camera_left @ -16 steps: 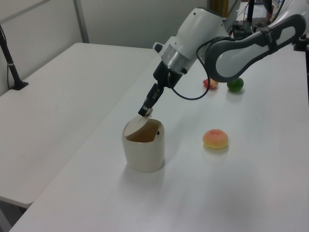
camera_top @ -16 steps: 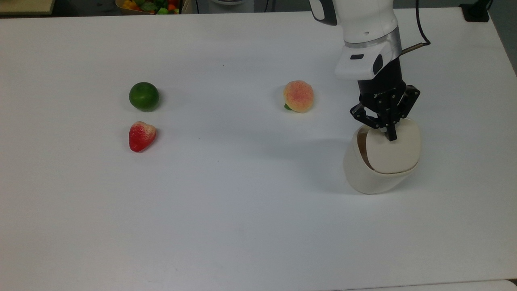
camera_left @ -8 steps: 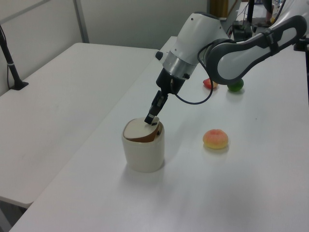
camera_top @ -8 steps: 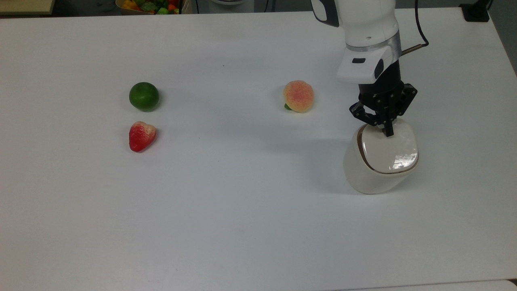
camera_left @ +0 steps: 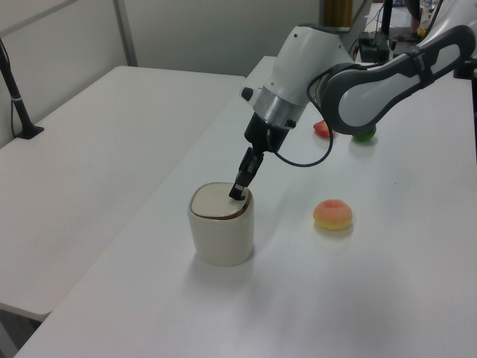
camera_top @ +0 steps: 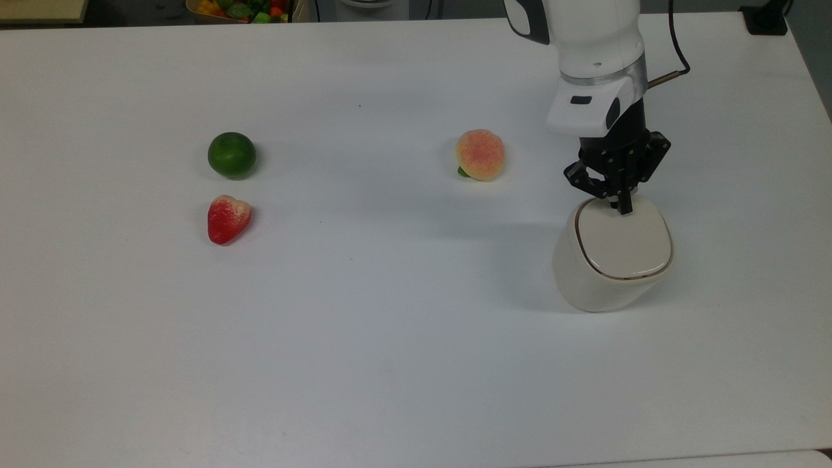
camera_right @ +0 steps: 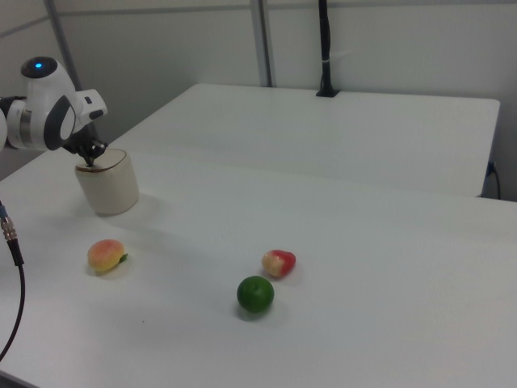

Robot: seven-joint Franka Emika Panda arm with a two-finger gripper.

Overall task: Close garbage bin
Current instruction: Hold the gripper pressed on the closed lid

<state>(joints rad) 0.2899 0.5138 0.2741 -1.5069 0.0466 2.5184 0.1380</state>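
Observation:
The cream-white garbage bin stands at the top view's right, with its lid lying flat on the rim. My gripper comes down from above onto the lid's far edge, its black fingers pinched together on that edge. In the left view the gripper touches the rim of the bin on the side facing the arm. The right view has the bin at the far left with the gripper on top of it.
A peach lies to the top view's left of the bin. A green lime and a red strawberry lie further left. A crate of produce sits beyond the table's far edge.
The lid was tilted up with the dark inside showing; it has swung down flat onto the rim. My gripper moved down and toward the arm with the lid's edge.

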